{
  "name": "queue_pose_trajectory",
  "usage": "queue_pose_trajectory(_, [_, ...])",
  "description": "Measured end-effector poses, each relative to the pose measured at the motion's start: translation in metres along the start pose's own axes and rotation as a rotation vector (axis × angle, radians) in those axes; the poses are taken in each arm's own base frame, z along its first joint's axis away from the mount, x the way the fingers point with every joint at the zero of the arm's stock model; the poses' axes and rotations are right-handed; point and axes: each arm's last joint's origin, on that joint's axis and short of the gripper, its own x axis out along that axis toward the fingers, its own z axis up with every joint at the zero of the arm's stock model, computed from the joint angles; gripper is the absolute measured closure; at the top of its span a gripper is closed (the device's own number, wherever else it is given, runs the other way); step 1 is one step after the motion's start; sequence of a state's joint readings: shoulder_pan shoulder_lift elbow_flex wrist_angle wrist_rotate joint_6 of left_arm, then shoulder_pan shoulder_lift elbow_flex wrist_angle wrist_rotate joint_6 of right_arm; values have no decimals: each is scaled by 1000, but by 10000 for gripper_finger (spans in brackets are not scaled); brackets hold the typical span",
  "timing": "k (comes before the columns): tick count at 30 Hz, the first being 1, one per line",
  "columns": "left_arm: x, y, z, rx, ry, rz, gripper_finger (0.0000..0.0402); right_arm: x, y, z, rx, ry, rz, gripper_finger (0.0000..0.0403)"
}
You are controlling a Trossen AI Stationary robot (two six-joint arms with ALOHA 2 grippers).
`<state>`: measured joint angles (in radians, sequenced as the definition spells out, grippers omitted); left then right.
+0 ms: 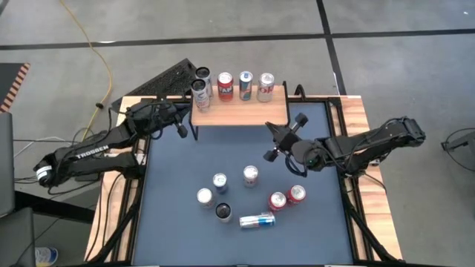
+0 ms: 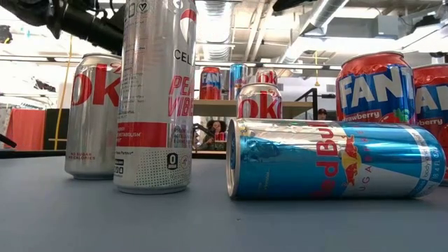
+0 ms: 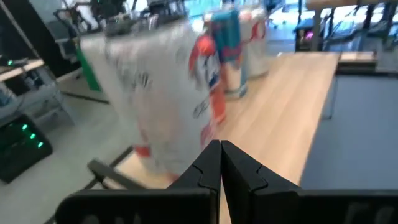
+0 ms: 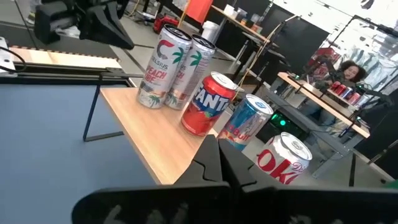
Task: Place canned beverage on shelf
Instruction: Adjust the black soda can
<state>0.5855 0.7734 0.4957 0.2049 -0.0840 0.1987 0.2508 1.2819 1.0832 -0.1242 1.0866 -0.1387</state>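
The shelf (image 1: 239, 113), a light-wood top on thin black legs, stands at the table's far edge. On it stand two tall white cans (image 1: 201, 90), a red Fanta can (image 1: 225, 87), a blue can (image 1: 246, 85) and a silver-red can (image 1: 266, 87). My left gripper (image 1: 182, 130) is shut and empty, just off the shelf's left end, facing a tall white can (image 3: 155, 99). My right gripper (image 1: 274, 130) is shut and empty, near the shelf's right front, and its wrist view shows the row of cans (image 4: 208, 102).
Several cans stand on the dark mat (image 1: 171, 222) at the middle: silver ones (image 1: 220, 182) (image 1: 251, 176) (image 1: 205, 196), a dark-topped one (image 1: 223, 211) and two red ones (image 1: 287, 197). A blue can (image 1: 257, 220) lies on its side. A black box lies behind the shelf.
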Motion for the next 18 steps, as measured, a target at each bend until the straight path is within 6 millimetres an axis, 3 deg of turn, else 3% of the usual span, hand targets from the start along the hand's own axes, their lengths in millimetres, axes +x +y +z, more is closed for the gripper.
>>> queue_pose_trajectory(8, [5, 9, -11, -1, -18, 64, 401, 0, 0, 1, 7, -4, 2, 403])
queue_pose_trajectory(18, [19, 9, -18, -25, -12, 14, 401, -1, 1, 2, 24, -17, 15, 403])
